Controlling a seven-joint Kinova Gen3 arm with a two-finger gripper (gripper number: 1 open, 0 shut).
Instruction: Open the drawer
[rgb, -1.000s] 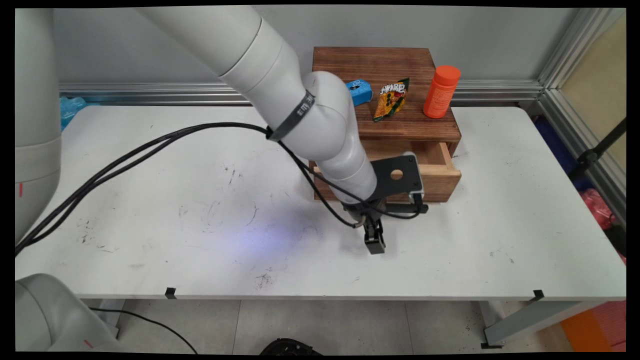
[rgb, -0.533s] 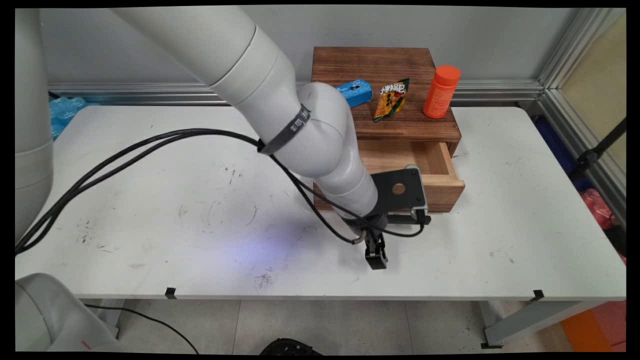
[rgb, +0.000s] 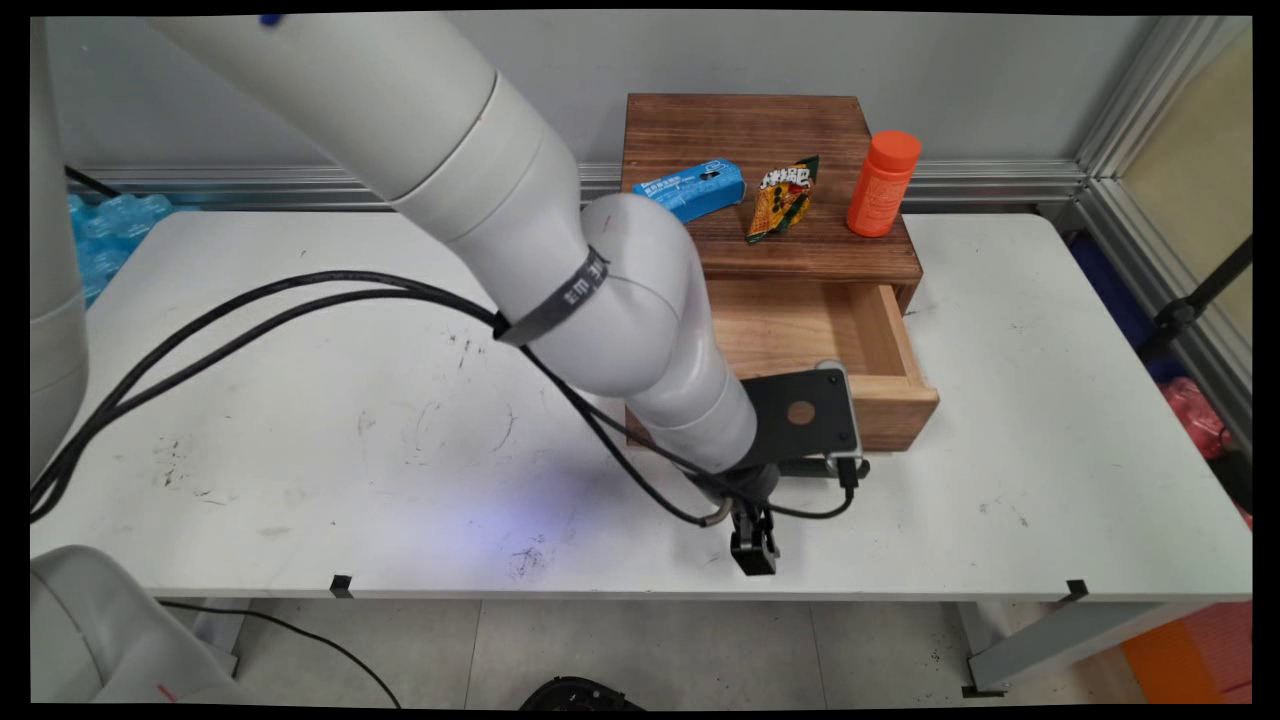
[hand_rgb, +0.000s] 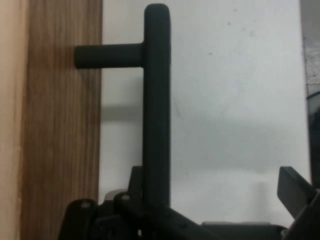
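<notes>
A wooden cabinet (rgb: 760, 130) stands at the back of the white table (rgb: 300, 450), its drawer (rgb: 895, 420) pulled well out and showing a bare inside. My gripper (rgb: 752, 555) hangs in front of the drawer, pointing down near the table's front edge. In the hand view the black bar handle (hand_rgb: 156, 100) stands off the drawer front (hand_rgb: 60, 150) and runs down into my gripper (hand_rgb: 215, 185). The gripper is open: one finger (hand_rgb: 136, 180) sits between the drawer front and the bar, the other finger (hand_rgb: 295, 190) is far off to the right.
On the cabinet top lie a blue box (rgb: 690, 190) and a yellow-green snack packet (rgb: 782, 198), with an orange bottle (rgb: 882, 183) standing at the right. Black cables (rgb: 250, 320) trail across the table's left half. Blue packaging (rgb: 100, 225) lies beyond the far left edge.
The gripper has moved toward the table's front edge, and the drawer has slid further out with it.
</notes>
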